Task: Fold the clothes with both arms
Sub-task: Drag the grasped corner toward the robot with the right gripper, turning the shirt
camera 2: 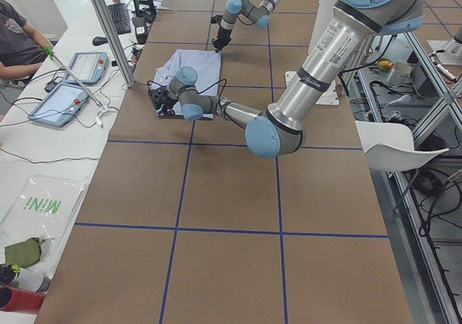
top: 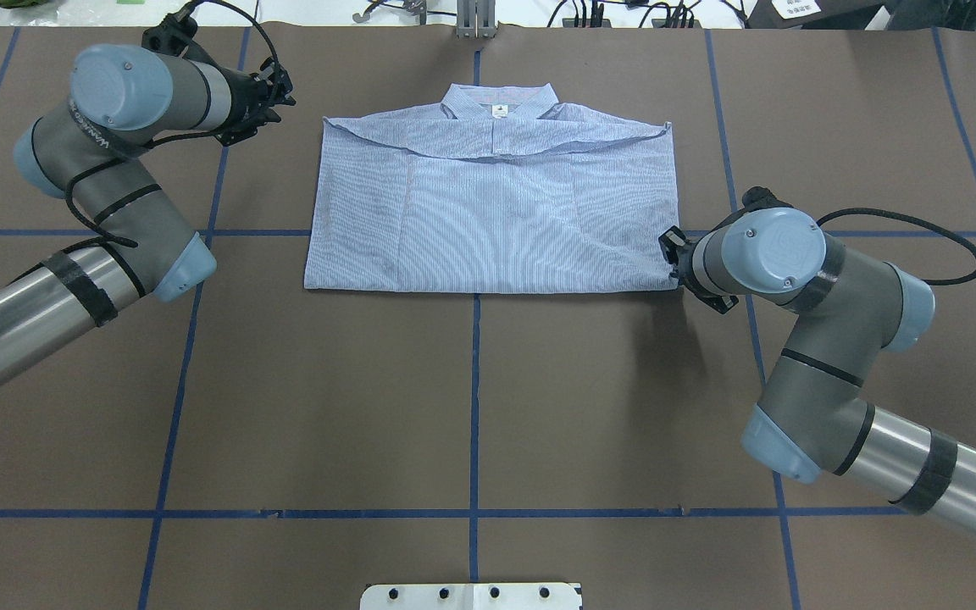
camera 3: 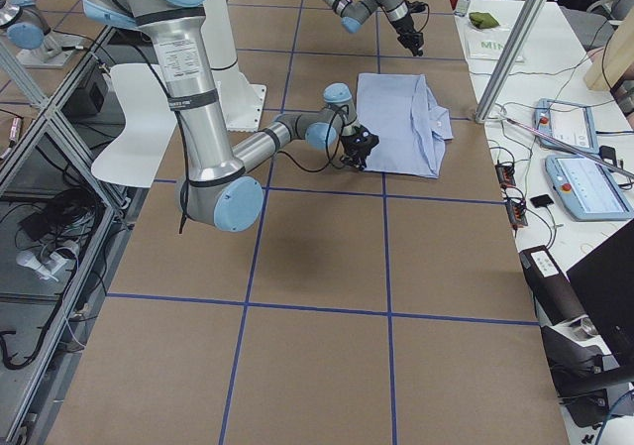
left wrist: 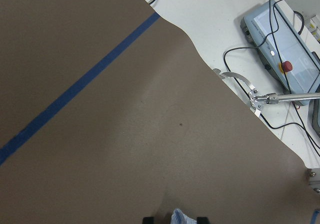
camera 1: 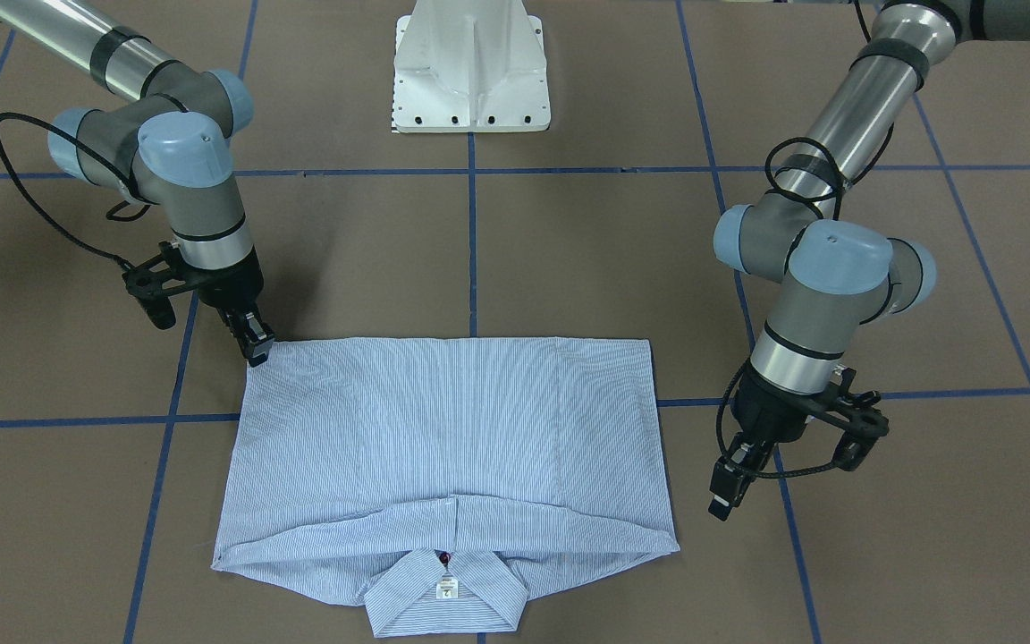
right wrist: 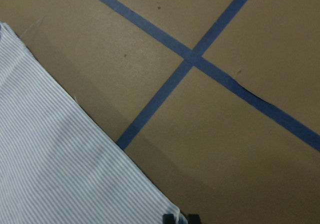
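Note:
The pinstriped shirt point(camera 1: 452, 429) point(top: 488, 212) lies folded flat on the brown table, its collar and white neck label point(camera 1: 449, 588) toward the far edge. My right gripper point(camera 1: 257, 351) point(top: 670, 254) is at the shirt's near corner. In the right wrist view the cloth point(right wrist: 55, 159) ends right between the right gripper's point(right wrist: 180, 219) close-set fingertips, and it is still closing on that corner. My left gripper point(camera 1: 722, 501) point(top: 280, 85) hangs tilted beside the collar end, apart from the shirt. The left gripper's point(left wrist: 174, 219) fingertips stand apart, with a sliver of striped cloth point(left wrist: 181, 215) showing between them.
The white pedestal base point(camera 1: 470, 72) point(top: 471, 596) stands on the robot's side. Beyond the far table edge is a white desk with control pendants point(left wrist: 280, 39) point(camera 3: 584, 182), cables and an aluminium post point(camera 2: 108, 28). A seated person point(camera 2: 14, 35) is at that desk.

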Robot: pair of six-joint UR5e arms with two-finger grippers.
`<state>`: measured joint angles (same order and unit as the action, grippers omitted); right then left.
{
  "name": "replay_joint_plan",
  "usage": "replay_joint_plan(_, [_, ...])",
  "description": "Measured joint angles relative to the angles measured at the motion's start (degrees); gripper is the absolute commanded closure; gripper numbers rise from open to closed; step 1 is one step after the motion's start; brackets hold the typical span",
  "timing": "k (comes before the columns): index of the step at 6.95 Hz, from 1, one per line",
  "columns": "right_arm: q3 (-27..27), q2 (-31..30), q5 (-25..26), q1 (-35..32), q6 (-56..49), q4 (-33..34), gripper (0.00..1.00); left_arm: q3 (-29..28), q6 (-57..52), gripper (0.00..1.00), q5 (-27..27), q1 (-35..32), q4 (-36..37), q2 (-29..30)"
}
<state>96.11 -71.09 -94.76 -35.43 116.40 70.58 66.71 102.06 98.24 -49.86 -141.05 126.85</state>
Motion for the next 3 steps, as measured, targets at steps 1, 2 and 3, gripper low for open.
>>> replay_joint_plan(1, [0.9, -0.2, -0.1, 0.0, 0.3, 0.0, 1.00, 0.4, 0.0, 0.61, 0.0, 0.0, 0.1, -0.1])
replay_joint_plan(2, [3.1, -0.8, -0.8, 0.0, 0.5, 0.2, 1.00, 0.9, 0.1, 0.62, 0.0, 0.0, 0.2, -0.1])
replay_joint_plan(3, [7.5, -3.0, -2.2, 0.6, 1.1, 0.5, 1.00, 1.7, 0.2, 0.62, 0.1, 0.1, 0.4, -0.1])
